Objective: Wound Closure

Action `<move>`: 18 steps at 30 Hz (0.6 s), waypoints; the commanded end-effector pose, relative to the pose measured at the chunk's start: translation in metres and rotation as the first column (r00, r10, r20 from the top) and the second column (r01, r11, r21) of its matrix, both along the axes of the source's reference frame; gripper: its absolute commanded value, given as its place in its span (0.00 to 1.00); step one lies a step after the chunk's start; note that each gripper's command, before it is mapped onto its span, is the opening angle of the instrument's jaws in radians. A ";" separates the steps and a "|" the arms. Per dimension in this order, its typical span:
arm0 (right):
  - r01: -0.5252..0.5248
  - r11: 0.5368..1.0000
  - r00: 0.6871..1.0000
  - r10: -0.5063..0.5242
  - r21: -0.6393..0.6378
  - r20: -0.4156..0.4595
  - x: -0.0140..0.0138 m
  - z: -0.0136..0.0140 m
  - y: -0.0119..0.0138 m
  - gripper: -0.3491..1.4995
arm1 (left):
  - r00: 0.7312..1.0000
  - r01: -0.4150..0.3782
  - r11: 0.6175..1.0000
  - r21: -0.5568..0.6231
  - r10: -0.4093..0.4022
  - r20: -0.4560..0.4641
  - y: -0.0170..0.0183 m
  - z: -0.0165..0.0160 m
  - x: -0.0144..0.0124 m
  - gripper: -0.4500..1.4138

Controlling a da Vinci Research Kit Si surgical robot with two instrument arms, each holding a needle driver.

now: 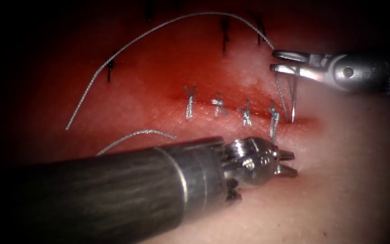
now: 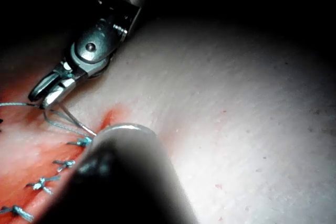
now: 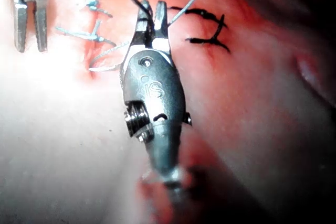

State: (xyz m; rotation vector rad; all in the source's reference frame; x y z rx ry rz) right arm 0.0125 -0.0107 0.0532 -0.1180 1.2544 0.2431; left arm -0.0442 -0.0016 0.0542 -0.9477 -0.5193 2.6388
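Observation:
The tissue [image 1: 353,149] has a red cut [image 1: 231,110] closed by several knotted stitches [image 1: 246,113]. My right tool [image 1: 286,61] is above the cut's right end, shut on the needle [image 1: 294,101] near its tail. The needle hangs down, and its tip meets the tissue at the cut's right end; I cannot tell how deep. Thread [image 1: 177,19] arcs from those jaws far over to the left. My left tool [image 1: 290,163] lies just below the cut, open and holding nothing. The right tool [image 2: 48,88] and the needle [image 2: 76,120] also show in the left wrist view. The left tool [image 3: 29,22] shows in the right wrist view.
Red fluid stains the tissue around the cut [image 1: 159,77]. Dark marks [image 1: 224,34] stand above the cut. A loose curl of thread [image 1: 136,133] lies by the left tool's shaft [image 1: 113,190]. Pale tissue spreads right of and below the cut.

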 end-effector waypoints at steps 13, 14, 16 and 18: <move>-0.079 0.996 0.997 0.080 0.051 -0.021 0.0001 0.0003 0.0013 0.00 | 1.000 -0.009 1.000 0.001 0.009 -0.015 0.0000 0.0028 -0.0001 0.41; -0.083 0.995 0.996 0.084 0.050 -0.021 0.0000 0.0003 0.0014 0.00 | 1.000 -0.012 1.000 0.002 0.012 -0.015 -0.0001 0.0030 -0.0001 0.41; -0.092 0.995 0.995 0.093 0.049 -0.021 -0.0001 0.0003 0.0015 0.00 | 1.000 -0.014 1.000 0.009 0.014 -0.018 -0.0003 0.0033 -0.0001 0.41; -0.097 0.994 0.995 0.099 0.050 -0.020 -0.0002 0.0002 0.0016 0.00 | 1.000 -0.018 1.000 0.010 0.018 -0.018 -0.0004 0.0035 -0.0001 0.41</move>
